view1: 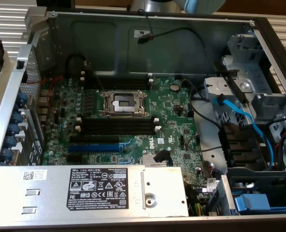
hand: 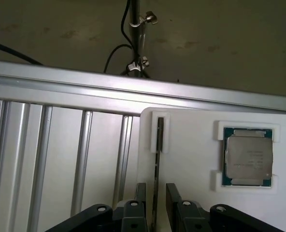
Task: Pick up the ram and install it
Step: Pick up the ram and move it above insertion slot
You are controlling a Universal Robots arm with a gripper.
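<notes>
Gripper [hand: 155,187] fingers stand apart, released, grasping nothing. Ribbed metal rails [hand: 61,154] border a white tray [hand: 186,164]; the ram [hand: 157,164] stands on edge in it, between the fingers, with a processor [hand: 248,155] seated beyond.

The claw [hand: 156,189] is matt black and looks like plastic. The ram [hand: 157,169] shows a dark, dull edge. The white tray [hand: 191,193] is smooth and matt, and the processor [hand: 248,155] has a brushed metal lid. The ribbed surface [hand: 61,159] is satin aluminium. The case [view1: 181,43] is dull grey sheet metal, and the motherboard [view1: 174,113] is glossy green.
</notes>
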